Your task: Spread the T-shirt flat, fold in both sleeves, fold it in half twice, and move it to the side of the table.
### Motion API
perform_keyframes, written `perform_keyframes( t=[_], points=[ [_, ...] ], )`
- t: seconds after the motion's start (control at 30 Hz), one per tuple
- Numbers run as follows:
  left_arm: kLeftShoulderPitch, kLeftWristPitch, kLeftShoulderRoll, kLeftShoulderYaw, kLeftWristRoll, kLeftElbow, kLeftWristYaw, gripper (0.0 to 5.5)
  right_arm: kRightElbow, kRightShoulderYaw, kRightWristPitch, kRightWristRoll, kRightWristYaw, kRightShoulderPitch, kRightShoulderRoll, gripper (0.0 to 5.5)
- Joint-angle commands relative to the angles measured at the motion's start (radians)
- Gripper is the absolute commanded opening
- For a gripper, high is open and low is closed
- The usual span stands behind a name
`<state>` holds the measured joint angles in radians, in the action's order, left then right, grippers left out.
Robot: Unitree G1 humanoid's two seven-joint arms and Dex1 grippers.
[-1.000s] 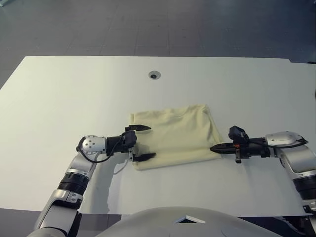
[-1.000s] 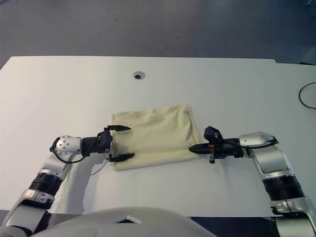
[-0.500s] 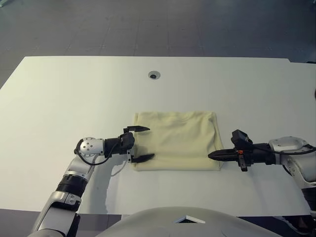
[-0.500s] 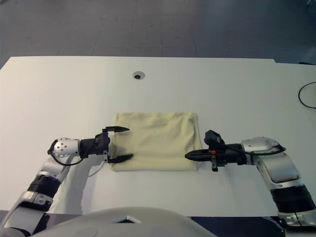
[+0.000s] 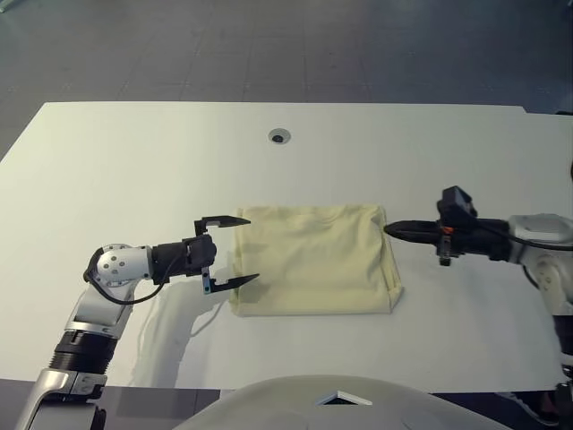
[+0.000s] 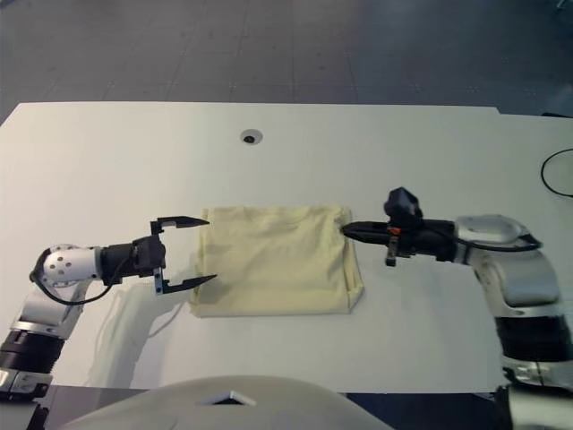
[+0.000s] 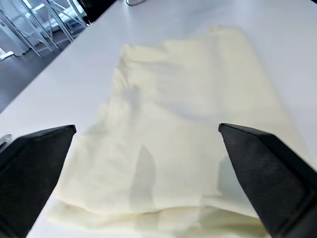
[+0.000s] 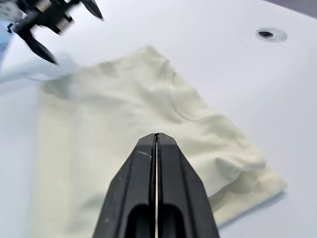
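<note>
Two grippers are flanking a folded T-shirt [image 5: 313, 260] lying mid-table [image 5: 134, 161]. The left gripper [image 5: 253, 247] is hovering, fingers spread wide, at its left edge, while the right gripper [image 5: 391, 229] is pointing, pinched together and empty, at its far right corner.

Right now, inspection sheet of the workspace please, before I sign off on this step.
Surface: white table, one round hole near the far edge.
Job's things: pale yellow shirt folded into a rectangle, lying flat mid-table.
Clutter: nothing seen.
Grippers: left gripper open at the shirt's left edge; right gripper shut, empty, tip at the shirt's far right corner.
Cables: black cable looping at the table's right edge.
Surroundings: dark tiled floor beyond the table.
</note>
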<state>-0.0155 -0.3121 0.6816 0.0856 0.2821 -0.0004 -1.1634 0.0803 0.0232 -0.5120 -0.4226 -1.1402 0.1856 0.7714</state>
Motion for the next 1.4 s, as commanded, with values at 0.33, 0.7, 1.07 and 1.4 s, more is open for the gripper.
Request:
perform_keyframes(
  t=[0.33, 0.7, 1.07, 1.4],
  points=[
    [0.039, -0.02, -0.02, 0.044, -0.073, -0.046, 0.049, 5.36, -0.573, 0.182, 0.276, 0.316, 0.127, 0.262, -0.154, 0.0],
    [-0.008, -0.174, 0.034, 0.157, -0.364, 0.175, 0.108, 5.36, -0.596, 0.19, 0.341, 0.348, 0.05, 0.226, -0.106, 0.0],
    [-0.121, -0.246, 0.116, 0.207, -0.415, 0.318, 0.126, 5.36, -0.389, 0.146, 0.262, 0.362, 0.08, 0.095, -0.006, 0.0],
    [-0.421, -0.55, 0.11, 0.343, -0.633, 0.562, 0.185, 5.36, 0.097, 0.118, 0.064, 0.302, 0.079, -0.159, 0.103, 0.0]
  ],
)
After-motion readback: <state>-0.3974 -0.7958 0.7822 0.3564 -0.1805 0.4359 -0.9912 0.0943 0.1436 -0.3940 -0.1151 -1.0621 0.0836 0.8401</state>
